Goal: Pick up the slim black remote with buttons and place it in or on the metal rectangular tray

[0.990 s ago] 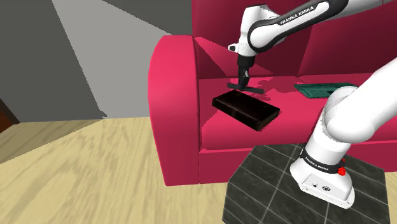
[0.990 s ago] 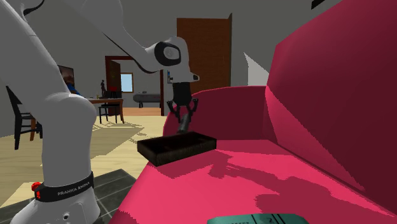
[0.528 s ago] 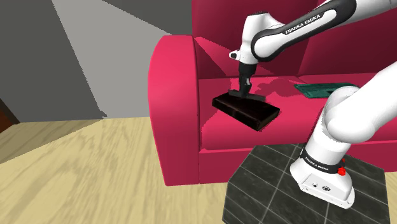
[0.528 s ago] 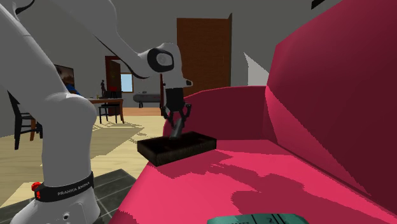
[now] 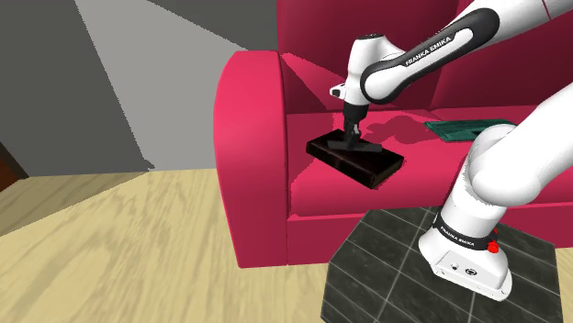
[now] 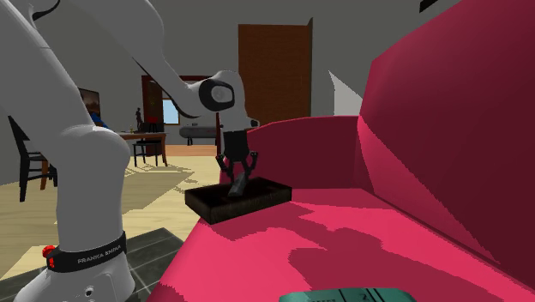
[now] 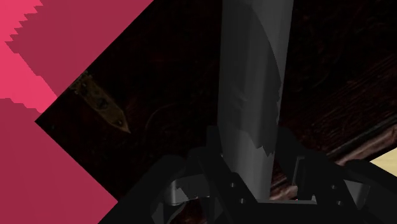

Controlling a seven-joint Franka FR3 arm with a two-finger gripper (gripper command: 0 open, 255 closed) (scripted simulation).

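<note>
My gripper (image 5: 350, 139) is shut on the slim remote (image 7: 251, 95), which runs long and grey between the fingers in the wrist view. It hangs low inside a dark rectangular tray (image 5: 369, 165) lying on the red sofa seat (image 5: 321, 188). Seen from the second exterior view, the gripper (image 6: 236, 185) reaches down into the tray (image 6: 260, 199) near its middle. The tray's dark floor (image 7: 159, 76) lies close under the remote; whether the remote touches it is hidden.
A flat green object (image 5: 464, 130) lies further along the seat, toward the back. The sofa's armrest (image 5: 252, 101) rises beside the tray and its backrest (image 6: 454, 129) behind. The robot stand (image 5: 395, 271) sits on dark tiled floor (image 5: 110, 248).
The gripper has come down with the remote, from just above the tray to low inside it, shifting slightly toward the tray's middle. The tray has not moved.
</note>
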